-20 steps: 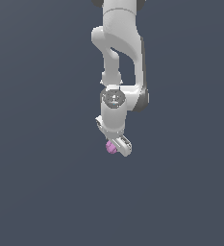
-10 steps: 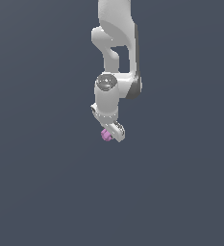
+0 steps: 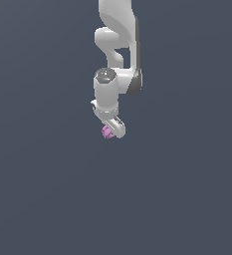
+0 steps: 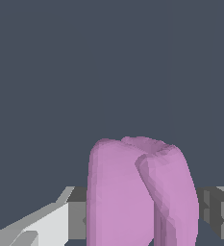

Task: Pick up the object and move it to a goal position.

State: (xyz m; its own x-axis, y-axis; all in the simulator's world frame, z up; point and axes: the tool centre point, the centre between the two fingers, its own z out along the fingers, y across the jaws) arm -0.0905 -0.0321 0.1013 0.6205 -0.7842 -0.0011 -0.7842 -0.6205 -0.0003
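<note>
The object (image 3: 106,132) is a small pink-purple lump held at the tip of the white arm, near the middle of the exterior view. My gripper (image 3: 110,131) is shut on it, and the white fingers (image 3: 116,127) cover part of it. In the wrist view the object (image 4: 140,192) looms large, a lumpy pink chunk with a groove down it, pinched between the grey pads (image 4: 77,214) of my gripper (image 4: 142,216). No goal marker shows in either view.
The white arm (image 3: 115,64) hangs down from the top of the exterior view. Around it lies only a plain dark grey-blue background.
The arm has drawn upward with the object in its grip, and the wrist has turned, so the object sits higher in the exterior view than a second ago.
</note>
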